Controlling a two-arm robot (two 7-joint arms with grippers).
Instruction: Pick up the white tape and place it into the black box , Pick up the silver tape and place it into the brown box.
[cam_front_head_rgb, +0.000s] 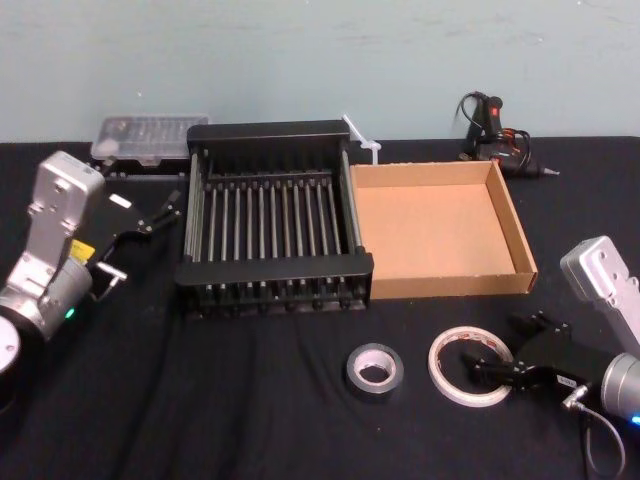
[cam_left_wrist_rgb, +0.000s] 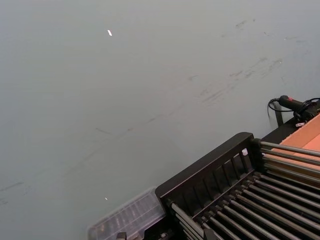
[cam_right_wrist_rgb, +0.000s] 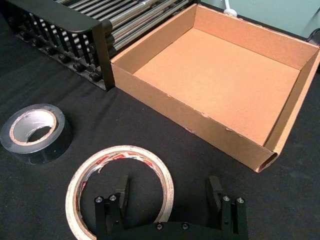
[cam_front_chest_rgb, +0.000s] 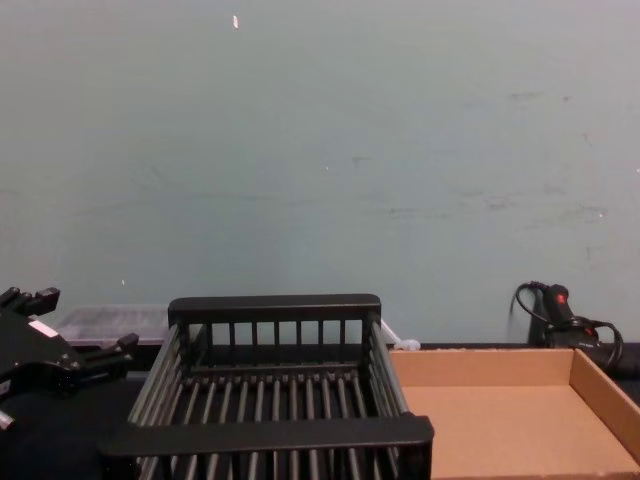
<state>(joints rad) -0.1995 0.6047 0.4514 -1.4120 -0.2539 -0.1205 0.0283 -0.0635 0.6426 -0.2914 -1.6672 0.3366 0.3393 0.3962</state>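
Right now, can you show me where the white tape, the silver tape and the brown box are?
white tape (cam_front_head_rgb: 447, 383): head view, on its left band.
silver tape (cam_front_head_rgb: 356, 372): head view, on its dark left edge.
brown box (cam_front_head_rgb: 450, 284): head view, on its front wall.

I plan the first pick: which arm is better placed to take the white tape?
Right. Its open pincer already straddles the white tape's rim; the left pincer is beside the black box.
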